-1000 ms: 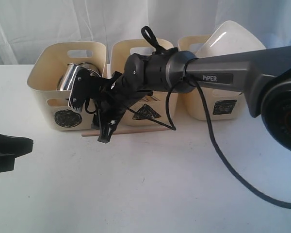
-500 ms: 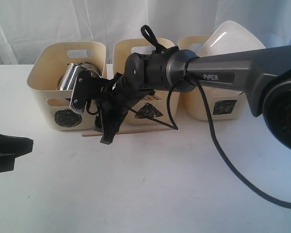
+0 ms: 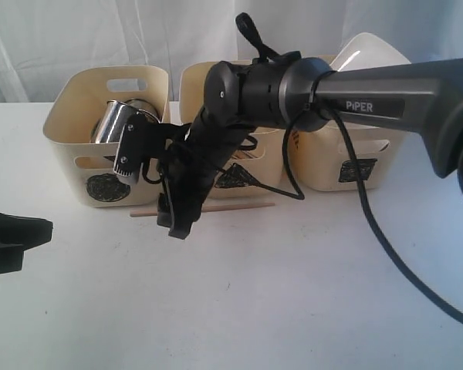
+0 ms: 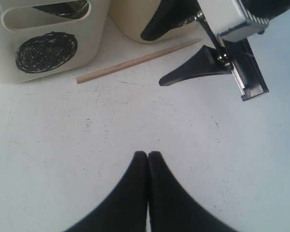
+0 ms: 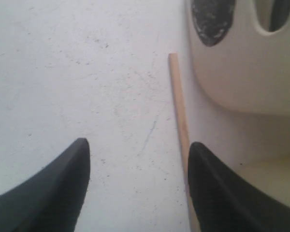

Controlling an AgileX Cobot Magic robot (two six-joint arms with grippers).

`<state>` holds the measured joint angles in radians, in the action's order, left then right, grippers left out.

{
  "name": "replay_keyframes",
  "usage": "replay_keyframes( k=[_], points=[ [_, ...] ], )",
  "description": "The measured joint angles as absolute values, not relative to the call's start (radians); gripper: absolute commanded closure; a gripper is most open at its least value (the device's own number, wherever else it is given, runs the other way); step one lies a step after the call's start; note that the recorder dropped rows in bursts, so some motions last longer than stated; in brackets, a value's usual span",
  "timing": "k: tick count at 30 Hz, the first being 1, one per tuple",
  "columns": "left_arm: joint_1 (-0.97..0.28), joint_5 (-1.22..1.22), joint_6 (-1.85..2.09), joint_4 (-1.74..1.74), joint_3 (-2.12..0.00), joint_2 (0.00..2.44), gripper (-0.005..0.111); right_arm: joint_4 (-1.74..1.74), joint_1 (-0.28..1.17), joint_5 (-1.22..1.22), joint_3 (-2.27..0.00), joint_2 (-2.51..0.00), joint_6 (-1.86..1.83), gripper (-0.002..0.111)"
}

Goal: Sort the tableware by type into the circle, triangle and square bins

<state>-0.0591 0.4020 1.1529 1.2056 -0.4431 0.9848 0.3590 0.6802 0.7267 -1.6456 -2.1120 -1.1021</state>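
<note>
Right wrist view — chopstick: thin, pale, bare wood.

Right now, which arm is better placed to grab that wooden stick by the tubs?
The right arm, probably: its jaws stand open close above the chopstick, while the left arm sits farther off, jaws shut.

A white table before me, a pale curtain behind it.
The table is plain matt white and fills my near view; up close its top carries fine dark specks and a few thin scratches. Past its far edge a white curtain hangs in soft upright folds, faintly bluish, closing off the back. The light is even, and shadows on the tabletop are soft and pale.
</note>
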Motion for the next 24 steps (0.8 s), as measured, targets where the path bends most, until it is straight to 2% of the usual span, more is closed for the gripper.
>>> replay_keyframes(
  k=[7, 24],
  points=[
    [-0.059, 0.4, 1.153, 1.206, -0.443, 0.985, 0.107, 0.354, 0.726, 0.702, -1.641, -2.112, -1.113, 0.051],
    [-0.059, 0.398, 1.153, 1.206, -0.443, 0.985, 0.107, 0.293, 0.732, 0.589, -1.641, -2.219, -1.113, 0.051]
  ],
)
